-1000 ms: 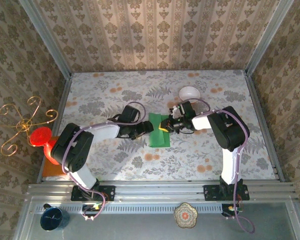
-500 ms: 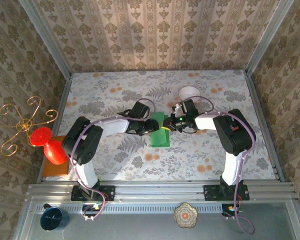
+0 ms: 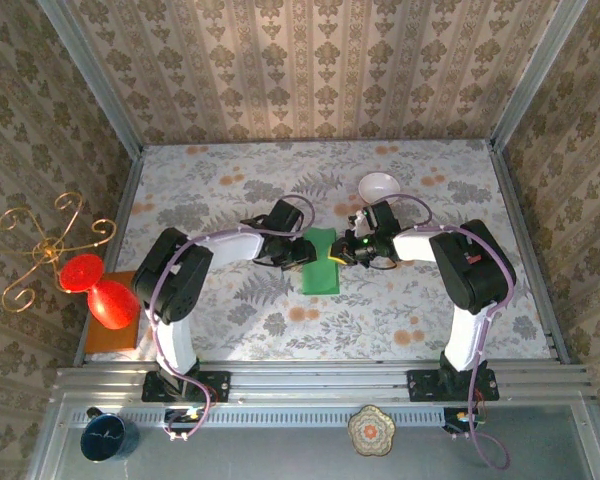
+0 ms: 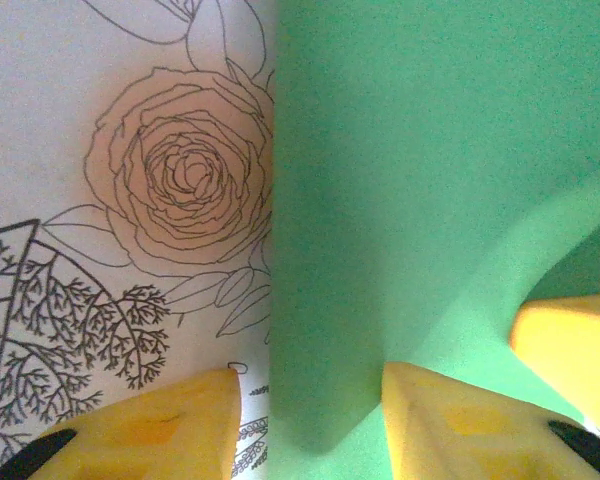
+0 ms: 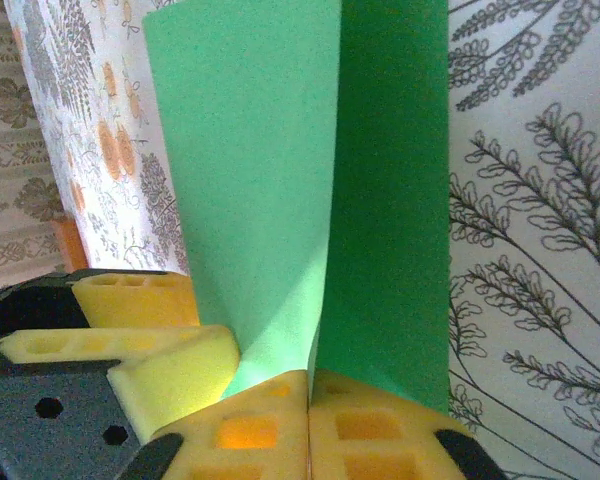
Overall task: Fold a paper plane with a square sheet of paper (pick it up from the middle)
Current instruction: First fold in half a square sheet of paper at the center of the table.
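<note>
The square sheet of paper (image 3: 320,272) is bright green and folded into a narrow oblong in the middle of the table. Its far end is lifted into a raised fold between the two grippers. My right gripper (image 3: 346,250) comes in from the right. In the right wrist view it (image 5: 308,378) is shut, and the paper (image 5: 260,180) rises out of the seam between its pads. My left gripper (image 3: 302,252) meets it from the left. Its jaws (image 4: 310,385) stand apart astride the paper's (image 4: 420,200) left edge and flap. One right finger (image 4: 570,340) presses the paper nearby.
A white bowl (image 3: 378,185) sits just behind the right gripper. A red goblet (image 3: 100,290) stands on an orange board (image 3: 105,340) at the table's left edge. Patterned walls (image 3: 120,215) fence the table. A blue cup (image 3: 108,437) and a patterned dish (image 3: 371,430) rest on the near rail.
My left arm swung right and forward until its gripper reached the paper's left edge, and its jaws narrowed. The right gripper edged right, and the paper's far end rose.
</note>
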